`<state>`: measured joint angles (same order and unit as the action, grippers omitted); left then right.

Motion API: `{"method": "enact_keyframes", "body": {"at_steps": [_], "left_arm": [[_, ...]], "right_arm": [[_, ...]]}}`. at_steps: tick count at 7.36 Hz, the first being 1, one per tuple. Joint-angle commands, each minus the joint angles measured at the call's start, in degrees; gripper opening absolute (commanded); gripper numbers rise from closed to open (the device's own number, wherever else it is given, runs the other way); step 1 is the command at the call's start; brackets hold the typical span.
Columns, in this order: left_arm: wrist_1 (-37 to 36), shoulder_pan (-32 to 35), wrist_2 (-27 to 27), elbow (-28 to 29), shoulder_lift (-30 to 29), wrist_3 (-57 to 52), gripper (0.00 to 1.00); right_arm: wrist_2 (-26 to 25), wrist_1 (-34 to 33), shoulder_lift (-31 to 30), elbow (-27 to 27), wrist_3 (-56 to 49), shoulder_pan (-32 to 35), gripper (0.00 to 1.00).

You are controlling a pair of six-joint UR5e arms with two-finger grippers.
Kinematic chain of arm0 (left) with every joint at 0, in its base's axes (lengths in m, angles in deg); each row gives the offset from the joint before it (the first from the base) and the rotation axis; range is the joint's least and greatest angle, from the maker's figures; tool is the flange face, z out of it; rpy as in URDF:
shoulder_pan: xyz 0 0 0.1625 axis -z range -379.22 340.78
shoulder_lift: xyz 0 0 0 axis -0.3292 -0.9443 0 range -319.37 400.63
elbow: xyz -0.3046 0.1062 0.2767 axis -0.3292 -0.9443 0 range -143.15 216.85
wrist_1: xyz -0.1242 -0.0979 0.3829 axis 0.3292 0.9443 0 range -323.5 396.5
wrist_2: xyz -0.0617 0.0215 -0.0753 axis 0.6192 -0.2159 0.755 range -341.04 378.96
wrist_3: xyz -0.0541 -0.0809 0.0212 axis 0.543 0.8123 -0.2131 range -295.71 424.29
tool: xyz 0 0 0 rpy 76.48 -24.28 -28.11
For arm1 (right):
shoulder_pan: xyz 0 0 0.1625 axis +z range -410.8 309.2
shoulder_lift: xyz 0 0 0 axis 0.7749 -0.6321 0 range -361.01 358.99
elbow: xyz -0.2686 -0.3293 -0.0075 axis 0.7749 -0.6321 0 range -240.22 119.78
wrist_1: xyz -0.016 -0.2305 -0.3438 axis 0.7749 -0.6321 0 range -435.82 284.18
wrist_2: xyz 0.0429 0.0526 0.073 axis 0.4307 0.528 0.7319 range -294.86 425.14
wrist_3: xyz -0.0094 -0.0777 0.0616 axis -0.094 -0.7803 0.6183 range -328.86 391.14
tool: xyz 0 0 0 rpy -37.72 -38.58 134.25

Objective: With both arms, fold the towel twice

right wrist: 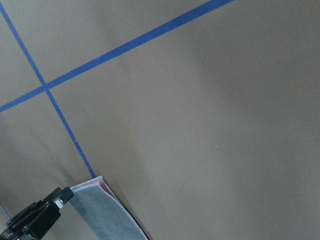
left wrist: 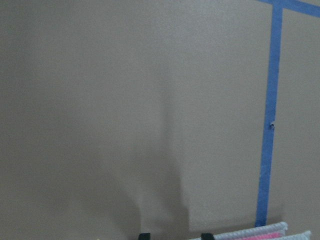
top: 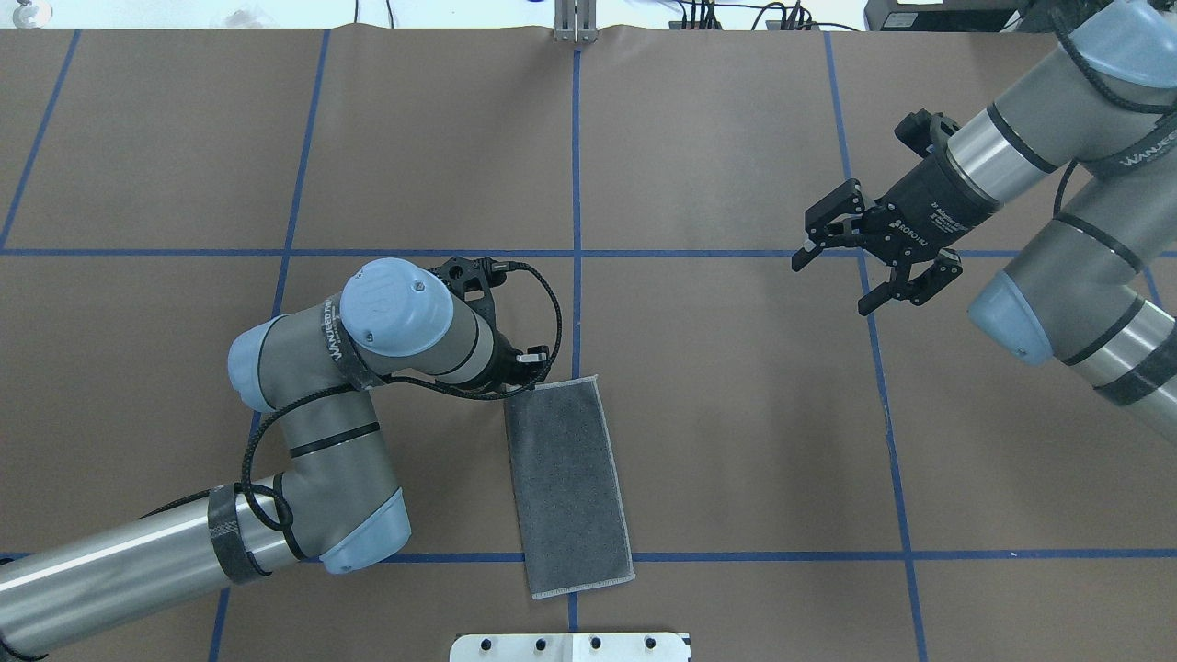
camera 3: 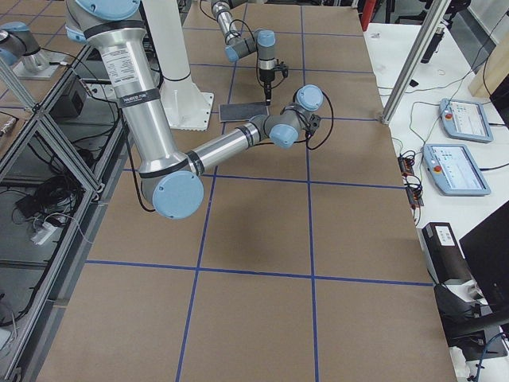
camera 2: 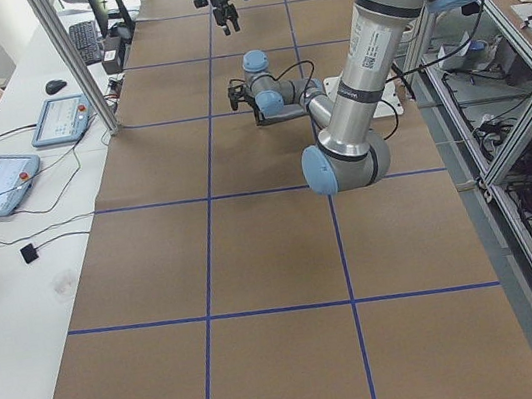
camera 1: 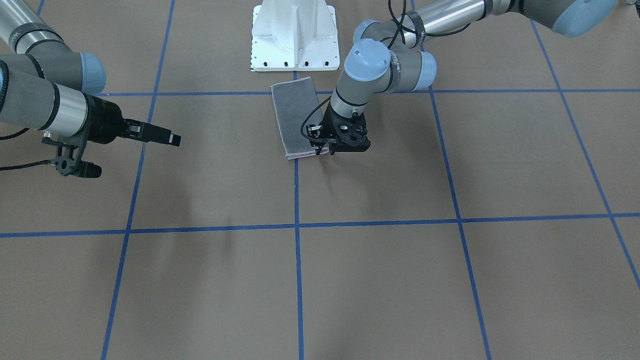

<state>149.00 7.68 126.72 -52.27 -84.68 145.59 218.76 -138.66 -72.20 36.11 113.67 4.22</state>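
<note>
Overhead exterior: the towel (top: pixel 570 478) is seen folded, grey up. The right hand (top: pixel 832 283) is held spread. The left hand (camera 1: pixel 327 149) is at its corner, and its grip cannot be told.

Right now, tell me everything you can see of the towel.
The towel is folded into a long, flat rectangle, grey terry face up, with light stitched edging and pink showing between the layers at its far end. It lies askew on the brown table, over blue tape lines, its near end close to the white base. The left gripper is at its far corner; whether it pinches the cloth is unclear.
</note>
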Motion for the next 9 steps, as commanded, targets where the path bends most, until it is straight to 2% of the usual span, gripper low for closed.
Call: {"method": "enact_keyframes", "body": {"at_steps": [1, 3, 4, 6, 7, 9], "left_arm": [[0.0, 0.0, 0.0, 0.09, 0.06, 0.0, 0.42], [0.0, -0.09, 0.0, 0.0, -0.02, 0.09, 0.42], [-0.09, -0.18, 0.0, 0.0, -0.03, 0.09, 0.33], [-0.26, -0.26, 0.09, -0.17, -0.11, 0.26, 0.05], [-0.26, -0.18, 0.09, -0.26, -0.11, 0.26, 0.0], [-0.26, 0.0, 0.09, -0.53, -0.11, 0.35, 0.0]], "right_arm": [[-0.07, 0.09, 0.0, 0.09, 0.0, 0.0, 1.0], [-0.07, 0.09, -0.09, 0.09, 0.0, 0.09, 1.0], [-0.07, 0.09, -0.09, 0.0, 0.0, 0.09, 1.0], [-0.07, 0.09, -0.44, 0.0, 0.0, 0.09, 1.0], [-0.07, 0.09, -0.44, 0.0, 0.0, 0.09, 1.0], [-0.07, 0.09, -0.44, 0.0, 0.0, 0.09, 1.0]]}}
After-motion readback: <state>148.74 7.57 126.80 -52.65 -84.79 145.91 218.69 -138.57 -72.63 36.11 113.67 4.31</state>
